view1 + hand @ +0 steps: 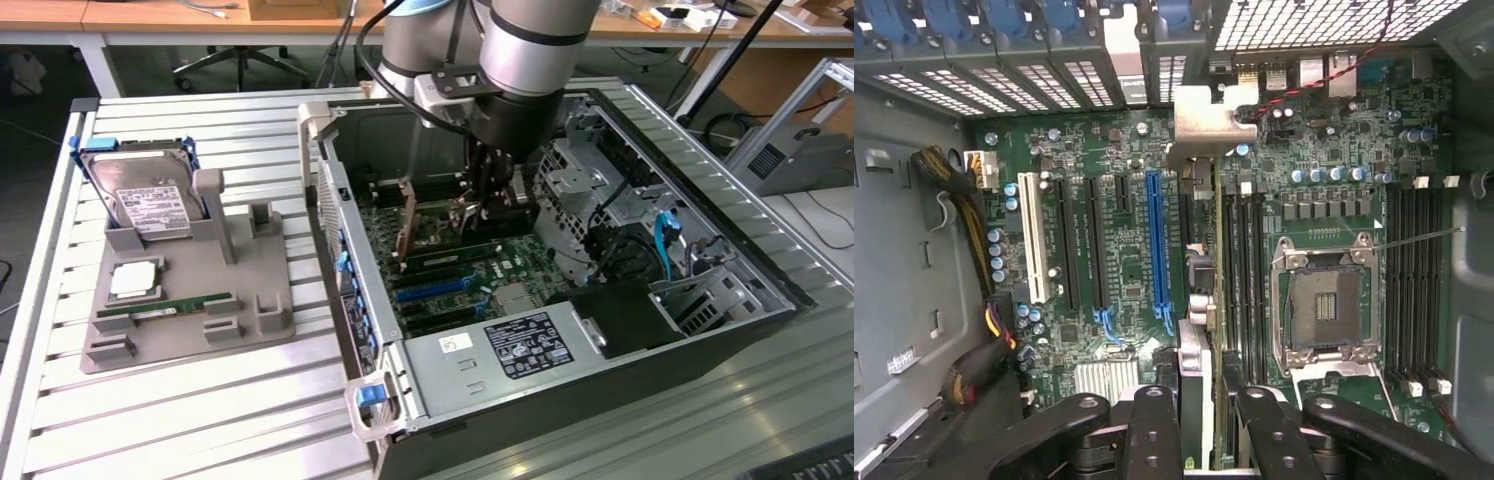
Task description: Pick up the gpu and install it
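Inside the open computer case (400, 345), my gripper (491, 208) is shut on the gpu (1206, 290), with its black fingers (1154, 425) on both sides of the card. The card stands on edge over the green motherboard (1094, 150), and its silver bracket (1204, 120) is still clear of the case's rear slot openings. It hangs just beside the long blue slot (1157, 240), on the side of the CPU socket (1324, 300). Whether its edge touches a slot I cannot tell. In the exterior view the arm reaches straight down into the case, and the card (463, 215) is largely hidden behind the gripper.
A grey tray (187, 340) at the exterior view's left holds a hard drive (150, 205), a CPU chip (134, 280) and a RAM stick (167, 307). Drive cages (587, 170), blue cables (667, 240) and a wire bundle (984, 330) crowd the case around the motherboard.
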